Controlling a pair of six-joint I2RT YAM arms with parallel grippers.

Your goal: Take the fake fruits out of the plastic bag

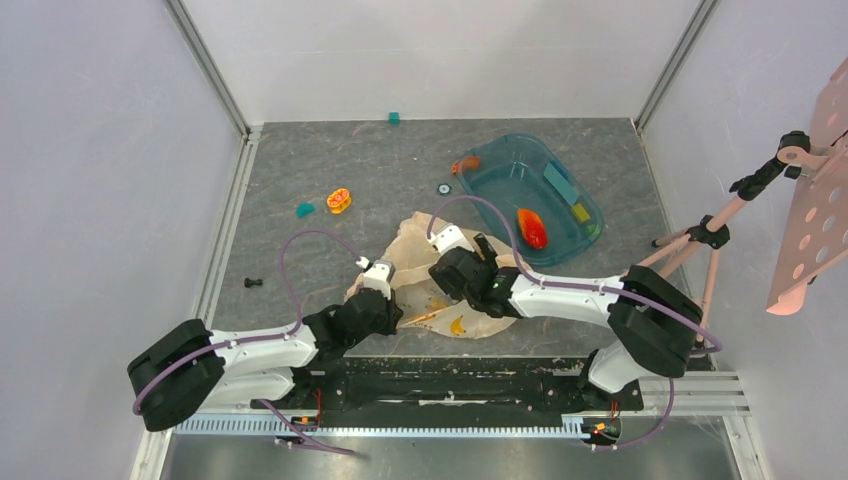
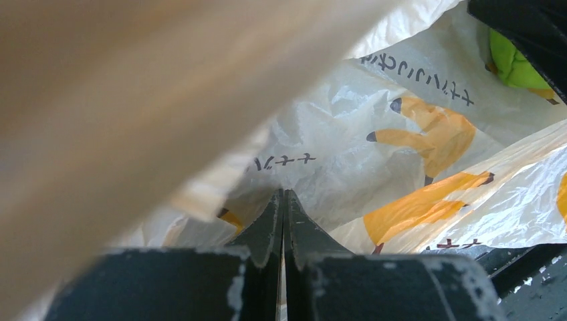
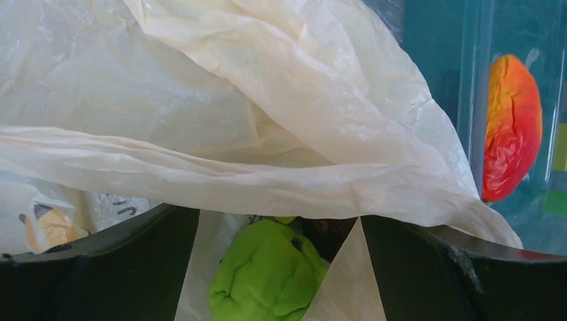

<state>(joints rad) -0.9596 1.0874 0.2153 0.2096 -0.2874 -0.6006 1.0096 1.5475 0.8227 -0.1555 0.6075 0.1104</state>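
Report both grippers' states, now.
The left gripper is shut on the bag.
The right gripper is open; the green fruit sits between its jaws, ungripped.

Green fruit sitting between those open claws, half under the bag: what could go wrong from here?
1. The plastic bag drapes over the open right gripper and the green fruit, so closing may pinch film too and drag the bag along.
2. The fruit looks round; it could squirt out as the gripper closes.
3. The left gripper is shut on thin film only, which might slip or tear.
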